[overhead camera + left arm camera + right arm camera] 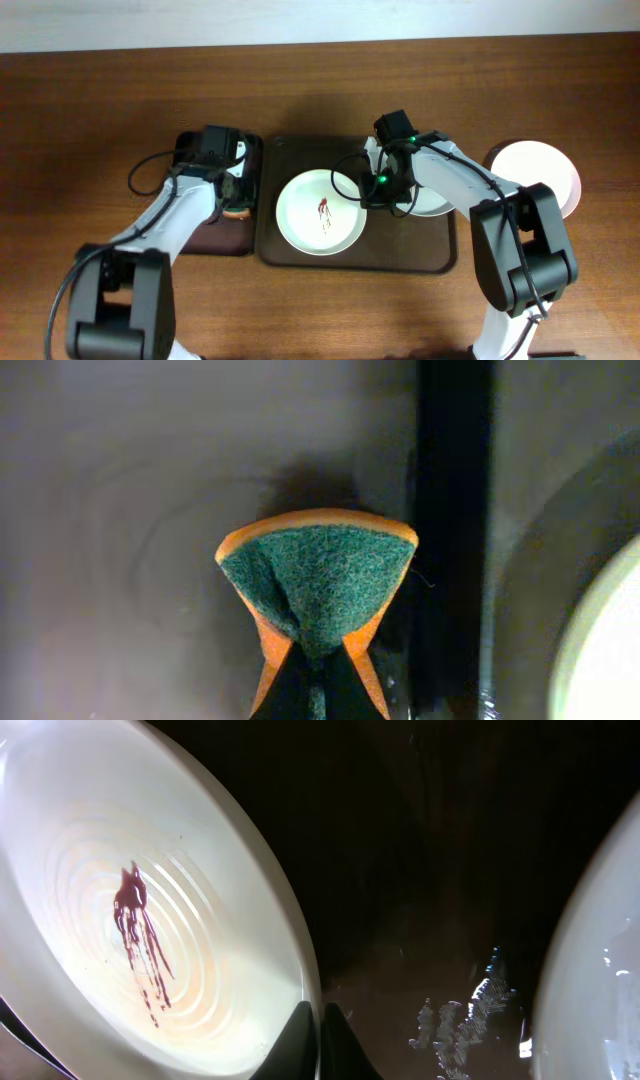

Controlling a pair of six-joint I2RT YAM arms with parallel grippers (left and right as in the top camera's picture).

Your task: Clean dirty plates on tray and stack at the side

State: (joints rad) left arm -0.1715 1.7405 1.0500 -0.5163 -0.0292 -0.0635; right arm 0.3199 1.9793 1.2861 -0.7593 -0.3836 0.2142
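**Sponge in my left, plate rim at my right**

My left gripper [315,690] pinches the sponge [318,575], green face outward, over the small tray [200,240] at centre left. My right gripper [318,1040] has its fingers drawn close at the edge of the smeared plate [320,225], mid-frame on the tray [270,250]. They seem to nip the rim, though the view is too tight to be sure.

I judge the plate stiff, glazed, light and breakable. The raised rim is the only hold, and it is likely slick.

Only the right wrist view shows the smear [135,920] running in streaks and droplets [460,1020] on the plate. The overhead and right wrist views show the second plate [432,200] under my right arm; only the overhead shows the third plate [540,170] off the tray at the right.
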